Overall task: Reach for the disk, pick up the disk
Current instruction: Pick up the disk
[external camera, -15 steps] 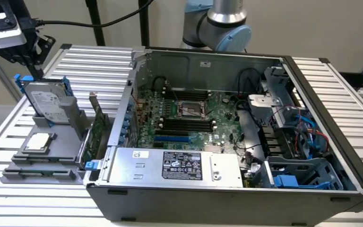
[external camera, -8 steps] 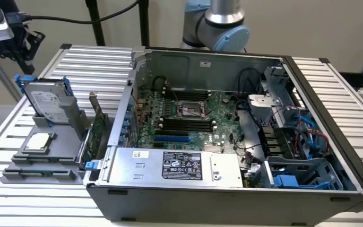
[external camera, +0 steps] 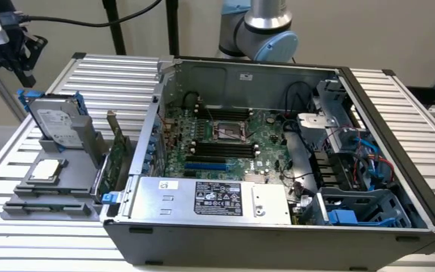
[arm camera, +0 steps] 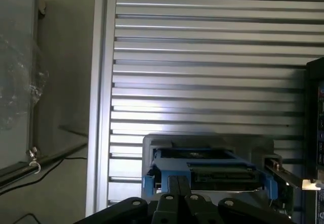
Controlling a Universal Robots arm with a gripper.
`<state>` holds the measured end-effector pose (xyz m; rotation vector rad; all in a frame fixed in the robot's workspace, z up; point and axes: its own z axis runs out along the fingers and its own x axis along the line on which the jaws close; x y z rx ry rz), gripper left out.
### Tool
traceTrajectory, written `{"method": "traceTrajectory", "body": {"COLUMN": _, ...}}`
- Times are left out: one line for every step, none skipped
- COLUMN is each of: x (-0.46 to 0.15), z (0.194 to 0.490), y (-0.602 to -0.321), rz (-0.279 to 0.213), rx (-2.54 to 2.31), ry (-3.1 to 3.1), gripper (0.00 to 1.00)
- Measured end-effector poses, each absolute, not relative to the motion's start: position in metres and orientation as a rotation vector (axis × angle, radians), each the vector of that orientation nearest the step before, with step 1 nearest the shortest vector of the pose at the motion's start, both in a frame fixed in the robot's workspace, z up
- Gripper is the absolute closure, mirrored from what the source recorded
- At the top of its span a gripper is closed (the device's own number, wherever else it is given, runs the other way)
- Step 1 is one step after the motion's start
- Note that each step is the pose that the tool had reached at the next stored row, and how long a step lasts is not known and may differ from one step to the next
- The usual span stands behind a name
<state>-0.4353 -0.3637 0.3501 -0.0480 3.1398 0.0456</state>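
Observation:
The disk [external camera: 54, 121] stands on edge in a grey holder [external camera: 47, 192] at the exterior view's left, beside the open computer case. It is a silver-grey drive with a white label and blue rails. My black gripper [external camera: 20, 61] hangs above and behind it, apart from it. In the wrist view I look down on the disk's top edge [arm camera: 210, 169] with its blue rails. There the gripper [arm camera: 179, 182] is shut, fingers pressed together with nothing between them, just short of the disk.
The open computer case [external camera: 369, 96] takes up the middle of the slatted metal table [external camera: 406, 96]. A silver box with a black label [external camera: 217, 198] sits in the case front. A small square chip [external camera: 46, 169] and an upright card [external camera: 116, 148] share the grey holder.

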Motion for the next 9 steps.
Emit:
{"method": "traceTrajectory", "body": {"x": -0.4353, "z": 0.3504, "y": -0.3637, "rz": 0.046, "rx": -0.072, "ry": 3.14, "gripper": 0.89}}
{"method": "traceTrajectory", "body": {"x": -0.4353, "z": 0.3507, "y": -0.3636, "rz": 0.046, "rx": -0.102, "ry": 3.139, "gripper": 0.89}}
{"method": "traceTrajectory", "body": {"x": -0.4353, "z": 0.3511, "y": -0.3636, "rz": 0.046, "rx": -0.131, "ry": 3.138, "gripper": 0.89}}
{"method": "traceTrajectory", "body": {"x": -0.4353, "z": 0.3514, "y": -0.3636, "rz": 0.046, "rx": -0.159, "ry": 3.137, "gripper": 0.89}}
{"method": "traceTrajectory", "body": {"x": -0.4354, "z": 0.3516, "y": -0.3636, "rz": 0.046, "rx": -0.188, "ry": 3.136, "gripper": 0.89}}
{"method": "traceTrajectory", "body": {"x": -0.4353, "z": 0.3518, "y": -0.3636, "rz": 0.046, "rx": -0.216, "ry": 3.134, "gripper": 0.89}}
{"method": "traceTrajectory", "body": {"x": -0.4353, "z": 0.3519, "y": -0.3636, "rz": 0.046, "rx": -0.246, "ry": 3.132, "gripper": 0.89}}
{"method": "traceTrajectory", "body": {"x": -0.4353, "z": 0.3521, "y": -0.3636, "rz": 0.046, "rx": -0.273, "ry": 3.13, "gripper": 0.89}}
{"method": "traceTrajectory", "body": {"x": -0.4353, "z": 0.3521, "y": -0.3636, "rz": 0.046, "rx": -0.301, "ry": 3.128, "gripper": 0.89}}
